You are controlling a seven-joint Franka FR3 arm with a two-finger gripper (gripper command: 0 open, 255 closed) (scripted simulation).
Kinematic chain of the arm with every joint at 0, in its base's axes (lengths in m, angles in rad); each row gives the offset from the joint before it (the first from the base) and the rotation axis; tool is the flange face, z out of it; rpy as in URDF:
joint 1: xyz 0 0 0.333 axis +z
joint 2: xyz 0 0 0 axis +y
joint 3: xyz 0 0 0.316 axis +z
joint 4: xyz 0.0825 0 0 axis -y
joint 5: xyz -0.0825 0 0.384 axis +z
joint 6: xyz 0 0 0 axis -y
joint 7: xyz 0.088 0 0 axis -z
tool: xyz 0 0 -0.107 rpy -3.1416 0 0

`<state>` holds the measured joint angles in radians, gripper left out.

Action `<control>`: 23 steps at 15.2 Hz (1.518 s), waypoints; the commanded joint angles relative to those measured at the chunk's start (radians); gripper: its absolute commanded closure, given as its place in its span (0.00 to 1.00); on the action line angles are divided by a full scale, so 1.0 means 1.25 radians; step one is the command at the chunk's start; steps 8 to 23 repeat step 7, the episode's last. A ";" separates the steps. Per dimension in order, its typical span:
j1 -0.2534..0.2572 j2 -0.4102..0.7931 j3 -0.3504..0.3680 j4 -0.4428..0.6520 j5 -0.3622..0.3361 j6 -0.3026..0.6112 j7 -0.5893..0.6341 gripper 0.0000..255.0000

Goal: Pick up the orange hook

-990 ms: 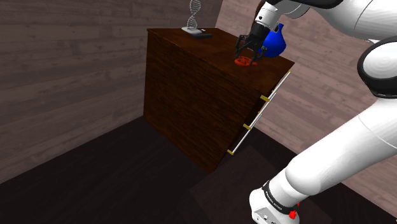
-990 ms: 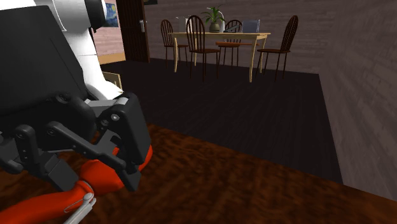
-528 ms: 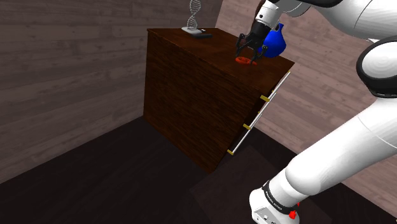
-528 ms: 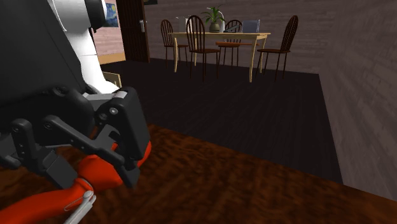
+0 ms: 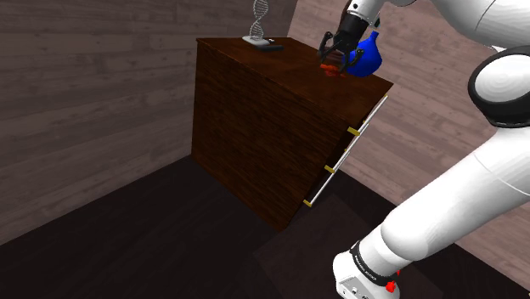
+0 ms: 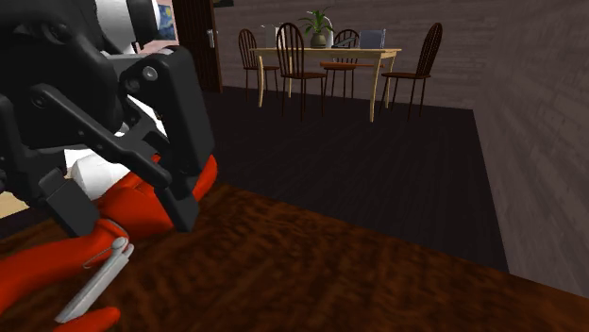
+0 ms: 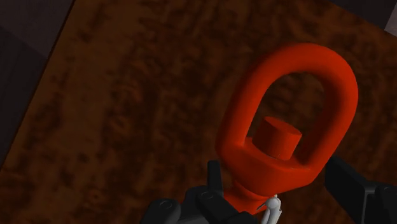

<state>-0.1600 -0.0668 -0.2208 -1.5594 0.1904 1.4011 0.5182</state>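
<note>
My gripper (image 5: 337, 56) is clenched on the orange hook (image 7: 280, 137), a thick red-orange ring with a short stub inside it and a small silver latch (image 6: 94, 288) at its base. Half a second ago the hook was lower, close to the dark wooden dresser top (image 6: 330, 273). Now, in the shoulder view, it hangs with me clear above that top, in front of the blue jug (image 5: 368, 58). In the wrist view the ring stands out from between my two black fingers, with the brown wood grain far behind it. In the second exterior view my fingers (image 6: 184, 179) press the hook's body from both sides, and only its lower end lies near the wood. A white spiral ornament (image 5: 261, 21) stands at the far corner of the dresser, well apart. I judge the lift done in all but height: the grasp has held through the rise, and what remains is to carry the hook a little higher without it slipping
</note>
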 commanded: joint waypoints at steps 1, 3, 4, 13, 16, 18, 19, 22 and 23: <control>-0.001 0.008 -0.001 0.031 0.002 -0.024 0.003 1.00; -0.002 0.018 -0.003 0.065 0.005 -0.048 0.006 1.00; -0.002 0.023 -0.003 0.083 0.007 -0.060 0.007 1.00; -0.003 0.030 -0.004 0.104 0.009 -0.075 0.008 1.00; -0.003 0.030 -0.004 0.104 0.009 -0.075 0.008 1.00; -0.003 0.030 -0.004 0.104 0.009 -0.075 0.008 1.00; -0.003 0.030 -0.004 0.104 0.009 -0.075 0.008 1.00; -0.003 0.030 -0.004 0.104 0.009 -0.075 0.008 1.00; -0.003 0.030 -0.004 0.104 0.009 -0.075 0.008 1.00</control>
